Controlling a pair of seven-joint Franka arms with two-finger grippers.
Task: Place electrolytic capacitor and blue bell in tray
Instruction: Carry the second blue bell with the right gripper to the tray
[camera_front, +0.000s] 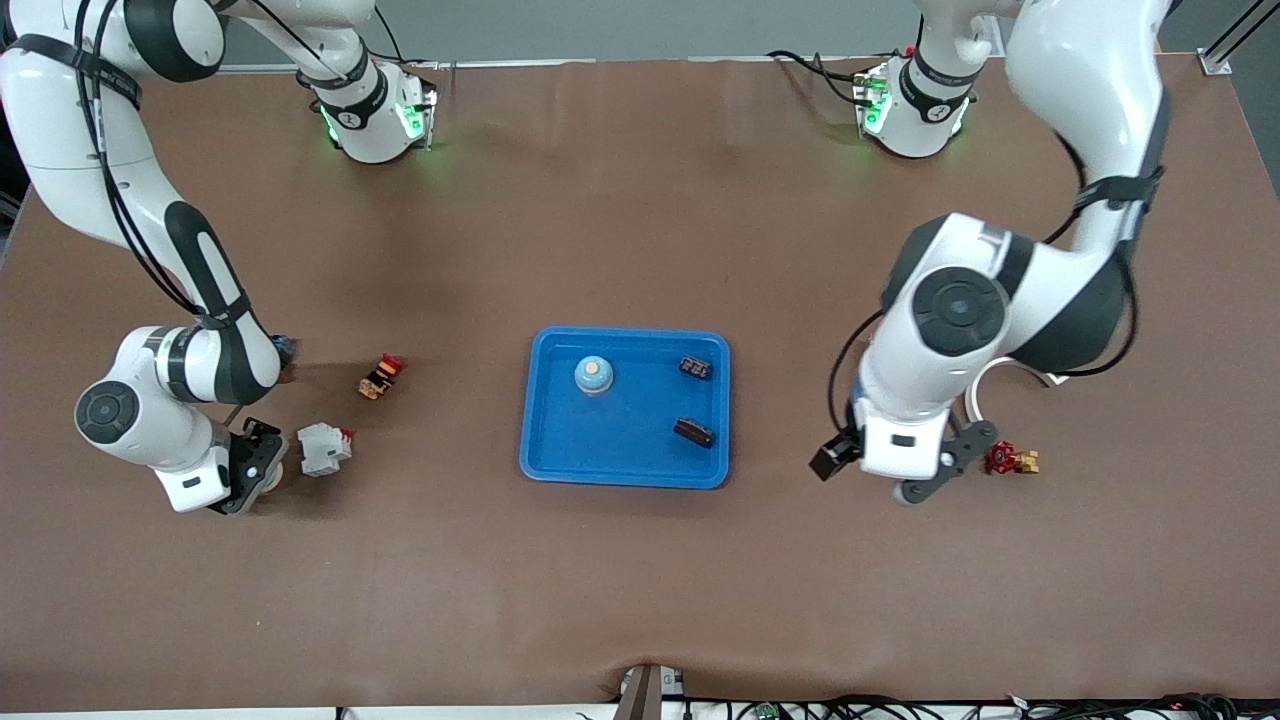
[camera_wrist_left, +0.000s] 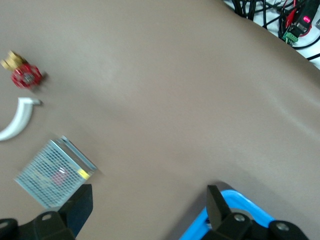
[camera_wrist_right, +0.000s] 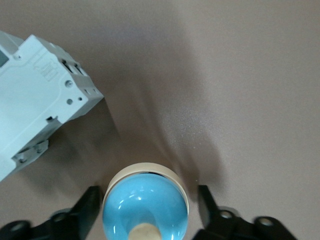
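Pale blue and domed, the blue bell (camera_wrist_right: 145, 206) sits on the brown desk (camera_front: 640, 580) squarely between the fingers (camera_wrist_right: 90, 200) of the right gripper (camera_front: 255, 480), which is down at the desk toward the right arm's end, well apart from the tray (camera_front: 548, 450). In the right wrist view the fingers flank the bell's cream base on both sides with a small gap on each; they are partly drawn in but do not visibly touch, so I judge the grasp as not yet made. The bell stands upright, its knob toward the camera, so a straight pinch across the base should suit. A white breaker-like block (camera_front: 325, 448) lies just beside it, apart from the fingers.

The tray already holds a second blue bell-like dome (camera_front: 593, 375) and two small dark components (camera_front: 695, 368); whether either is the capacitor I cannot tell.

The left gripper (camera_front: 870, 470) is moving over bare desk near the tray's end, fingers (camera_wrist_left: 80, 205) spread wide and empty. Near it lie a red valve-like piece (camera_front: 1005, 459), a white curved strip (camera_wrist_left: 17, 120) and a meshed metal box (camera_wrist_left: 52, 172).
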